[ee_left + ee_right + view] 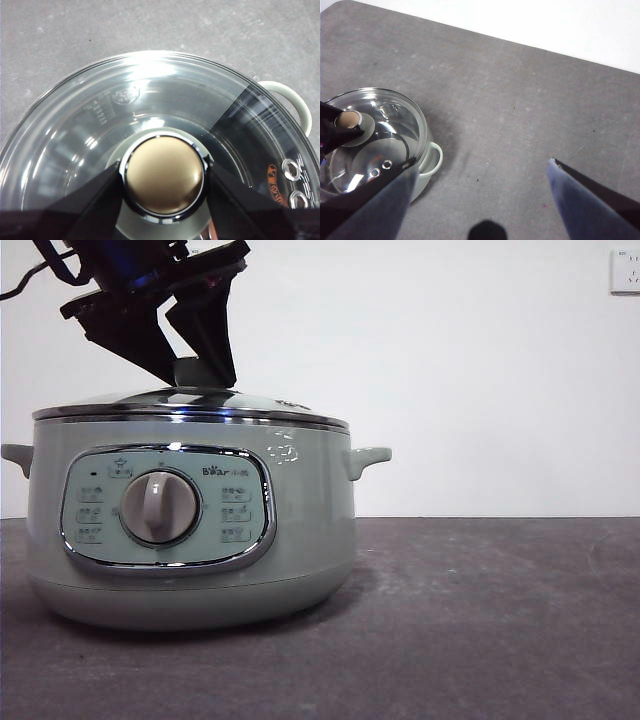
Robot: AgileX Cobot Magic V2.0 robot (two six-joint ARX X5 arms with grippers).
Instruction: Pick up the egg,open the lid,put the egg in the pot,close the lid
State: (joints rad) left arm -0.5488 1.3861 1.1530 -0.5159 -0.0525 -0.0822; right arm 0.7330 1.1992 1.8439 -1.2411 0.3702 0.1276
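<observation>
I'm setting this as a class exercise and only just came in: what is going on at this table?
The left claw is at the lid of the pot, its jaws on either side of the lid's knob. The lid sits on the pot, and the pot stands on the grey table. The right claw hangs open over bare table beside the pot and holds nothing. No egg shows in any view, so whether it is already inside cannot be told.
</observation>
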